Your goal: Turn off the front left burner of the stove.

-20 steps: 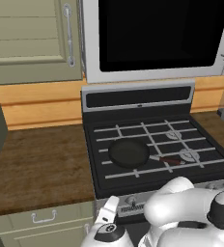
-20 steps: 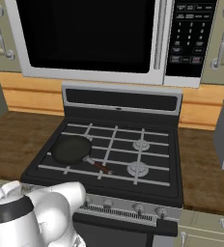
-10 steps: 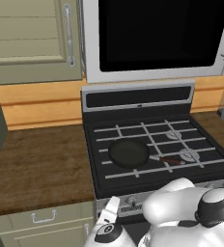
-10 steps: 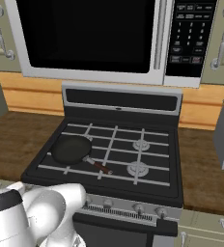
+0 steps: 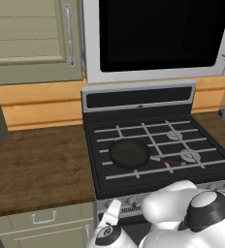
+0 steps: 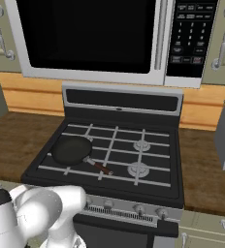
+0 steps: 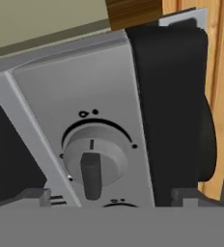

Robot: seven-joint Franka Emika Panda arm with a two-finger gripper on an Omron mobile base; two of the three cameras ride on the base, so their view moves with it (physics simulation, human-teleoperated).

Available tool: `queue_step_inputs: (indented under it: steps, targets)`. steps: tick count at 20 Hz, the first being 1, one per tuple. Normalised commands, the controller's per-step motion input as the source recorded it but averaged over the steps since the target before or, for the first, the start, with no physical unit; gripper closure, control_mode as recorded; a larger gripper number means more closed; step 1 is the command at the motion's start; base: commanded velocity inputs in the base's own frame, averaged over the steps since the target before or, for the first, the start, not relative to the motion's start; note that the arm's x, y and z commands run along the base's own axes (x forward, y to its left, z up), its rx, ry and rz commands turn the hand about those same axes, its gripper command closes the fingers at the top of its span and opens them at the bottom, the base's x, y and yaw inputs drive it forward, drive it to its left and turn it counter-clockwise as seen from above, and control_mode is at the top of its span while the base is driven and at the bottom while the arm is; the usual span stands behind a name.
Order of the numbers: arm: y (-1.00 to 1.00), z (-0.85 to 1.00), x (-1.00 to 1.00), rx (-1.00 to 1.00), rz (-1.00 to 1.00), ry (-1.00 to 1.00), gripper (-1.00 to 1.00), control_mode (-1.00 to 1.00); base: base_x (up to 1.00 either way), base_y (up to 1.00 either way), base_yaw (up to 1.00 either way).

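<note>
Down at the stove's (image 5: 148, 155) front panel, the gripper (image 7: 106, 200) stands spread wide either side of a knob (image 7: 94, 161), stiff-looking and best pinched across its raised middle ridge.

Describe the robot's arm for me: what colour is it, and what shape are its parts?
The arm is glossy white, built of fat rounded segments like swollen tubes. A dark grey round cap marks one joint, and a black disc with a pale swirl sits on another. The gripper ends in two small dark, blocky fingertips.
</note>
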Motion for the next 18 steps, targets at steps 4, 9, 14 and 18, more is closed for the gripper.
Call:
queue_step_inputs:
  steps: [4, 9, 14, 18]
  targets:
    - [0.02, -0.14, 0.00, 0.00, 0.00, -0.07, -1.00, -1.00, 0.00, 0.00, 0.00]
    - [0.06, 0.00, 0.03, 0.00, 0.00, -0.03, -1.00, -1.00, 0.00, 0.00, 0.00]
    - [0.04, 0.00, 0.17, 0.00, 0.00, -0.01, -1.00, -1.00, 0.00, 0.00, 0.00]
    - [0.01, 0.00, 0.33, 0.00, 0.00, 0.00, -1.00, -1.00, 0.00, 0.00, 0.00]
